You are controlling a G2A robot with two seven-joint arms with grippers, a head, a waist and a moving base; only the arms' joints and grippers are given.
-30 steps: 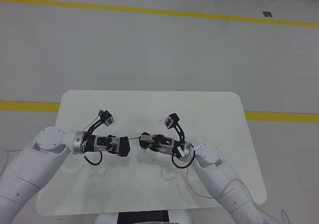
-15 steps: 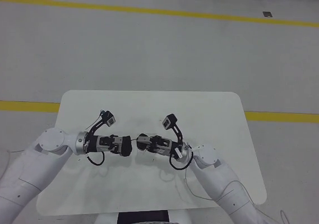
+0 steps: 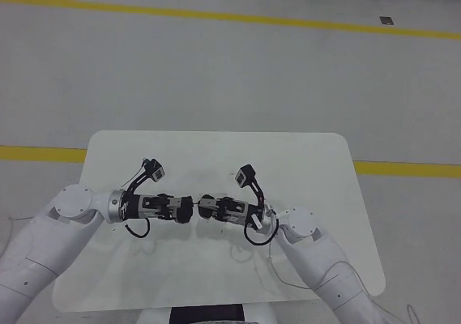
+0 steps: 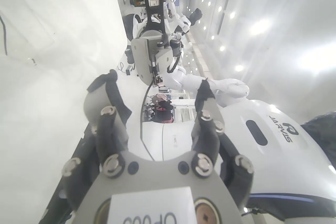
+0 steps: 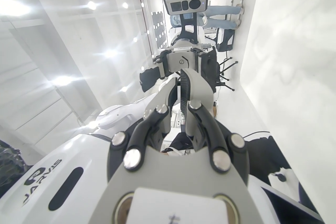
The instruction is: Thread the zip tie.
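Moved since a second ago: left arm (image 3: 72,206) and right arm (image 3: 303,227), both drawn inward. The open stretch between their tips, then plain from above, is now closed almost to nothing. Table (image 3: 311,154): white, rounded corners. The meeting point hangs above it about midway between the far and near edges, a shade toward the left edge, well apart from every corner. Left gripper (image 3: 186,209): level, pointing at its partner; jaws stand wide apart and clamp nothing. Right gripper (image 3: 198,204): faces the left one head-on; jaws pressed together, by the look of it on one end of the zip tie (image 4: 142,117), though the pinch point is too small to make out. Zip tie: thin dark strip. From the left wrist it runs out of the right gripper's closed tips in a slight bow, passes between the left jaws and reaches the left gripper's palm. It is held in the air, not lying on the table, and its head cannot be picked out. Assessment: the closing-up reads as a feed stroke, the strip being pushed toward the waiting gripper. Threading is judged under way, not confirmed done. The next move probably calls for the left jaws to close on the strip without bending it aside.
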